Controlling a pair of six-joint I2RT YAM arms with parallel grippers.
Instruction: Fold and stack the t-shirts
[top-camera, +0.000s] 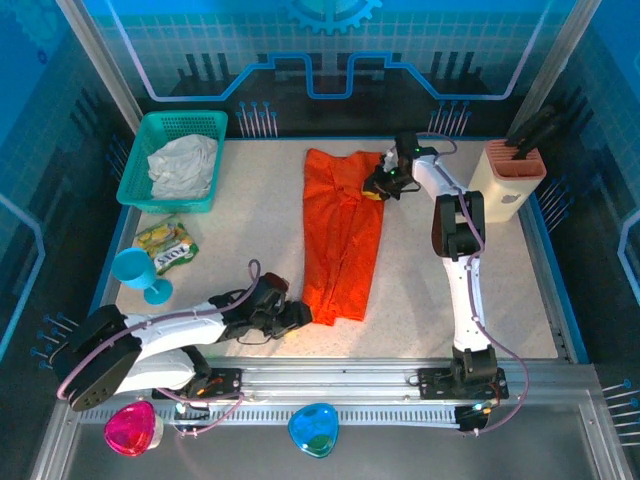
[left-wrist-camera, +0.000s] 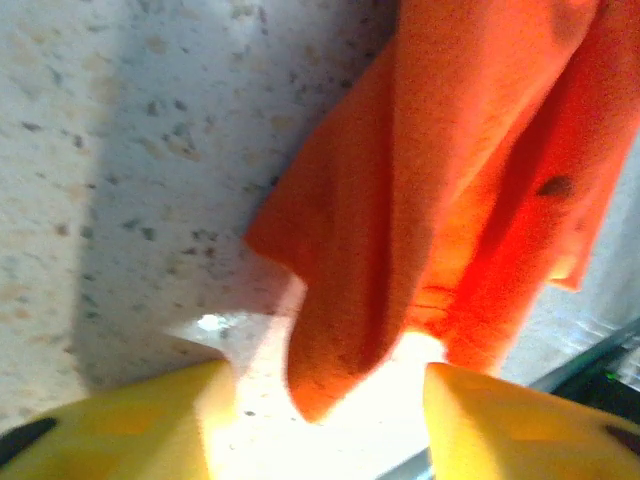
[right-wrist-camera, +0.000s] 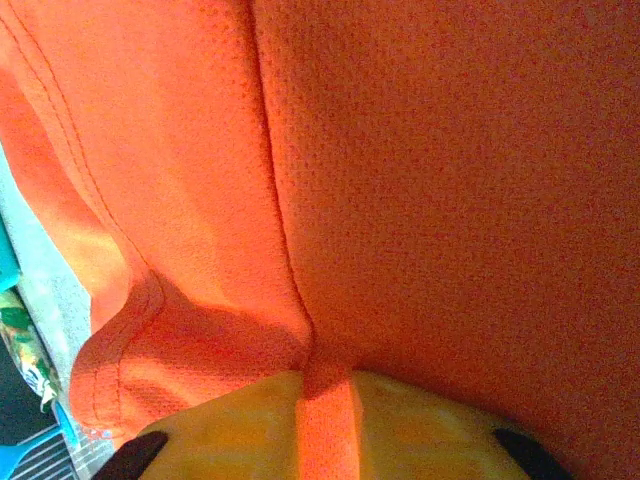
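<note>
Far left, rear: we list a teal mesh basket (top-camera: 165, 204) standing on the speckled surface (top-camera: 250, 220), with a crumpled whitish-grey t-shirt (top-camera: 183, 165) inside it. Just in front of the basket: a green and yellow snack packet (top-camera: 166, 243), lying flat. Beside that, nearer the front edge: a blue goblet (top-camera: 136, 272), upright. Front left: the left arm lies low along the surface, and its left hand (top-camera: 298, 317) sits at the near left corner of the orange t-shirt (top-camera: 342, 235). From the left wrist we note its yellow fingers (left-wrist-camera: 130, 425) spread apart, with the corner of the orange cloth lying loose between them, not pinched. Centre: the orange t-shirt lies on the surface as a long narrow strip running from the rear towards the front, well apart from the basket. Right of centre, rear: the right hand (top-camera: 383, 185) rests on the far right edge of the orange t-shirt. From the right wrist we record it partly open around a raised fold of that cloth. Far right, rear: a beige holder (top-camera: 508, 180) with dark handles standing in it.
</note>
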